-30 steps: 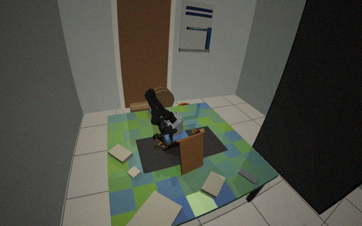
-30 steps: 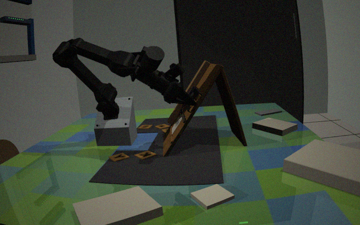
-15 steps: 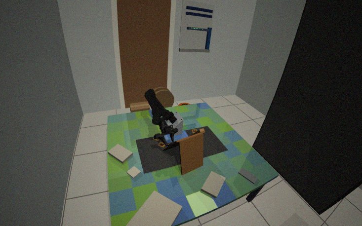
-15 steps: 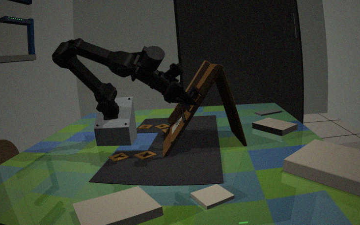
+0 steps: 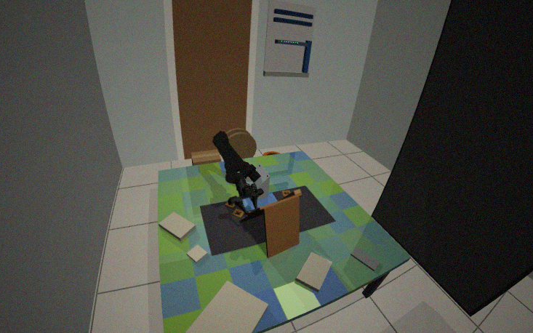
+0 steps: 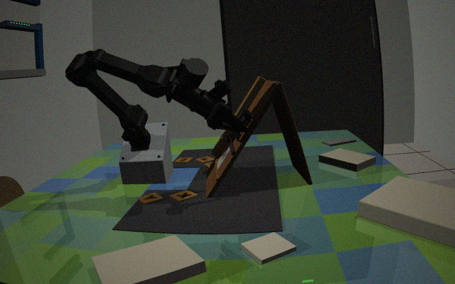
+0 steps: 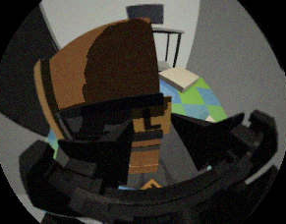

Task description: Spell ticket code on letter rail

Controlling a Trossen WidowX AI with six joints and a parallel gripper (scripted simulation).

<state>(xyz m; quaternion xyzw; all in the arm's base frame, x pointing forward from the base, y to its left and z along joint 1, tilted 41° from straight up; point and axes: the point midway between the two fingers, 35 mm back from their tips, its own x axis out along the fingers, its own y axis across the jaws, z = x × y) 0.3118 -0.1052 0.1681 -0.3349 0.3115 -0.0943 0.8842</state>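
Observation:
A brown A-frame board [image 5: 282, 225] [image 6: 257, 102] [image 7: 91, 71] stands on a dark mat [image 5: 226, 238] [image 6: 204, 215]. My gripper [image 5: 254, 206] [image 6: 244, 119] [image 7: 152, 119] is pressed against the board's sloping face, about halfway up. It is shut on an orange letter tile [image 7: 145, 122] with a dark mark. I cannot read the letter. A white strip [image 6: 223, 159] sits low on the board's face. Loose orange tiles lie on the mat in front of the board [image 6: 149, 198] [image 6: 183, 194] and further back [image 6: 182, 159] [image 6: 205, 159]. They also show in the top view [image 5: 238, 213] [image 5: 286, 193].
The grey arm base block [image 5: 263, 176] [image 6: 147, 155] stands behind the mat. Flat beige slabs [image 6: 147, 263] [image 6: 267, 247] [image 6: 419, 209] [image 6: 347, 159] lie around the mat on the checkered table [image 6: 310, 201]. A thin grey plate [image 5: 364, 257] [image 6: 338, 142] lies near the table edge.

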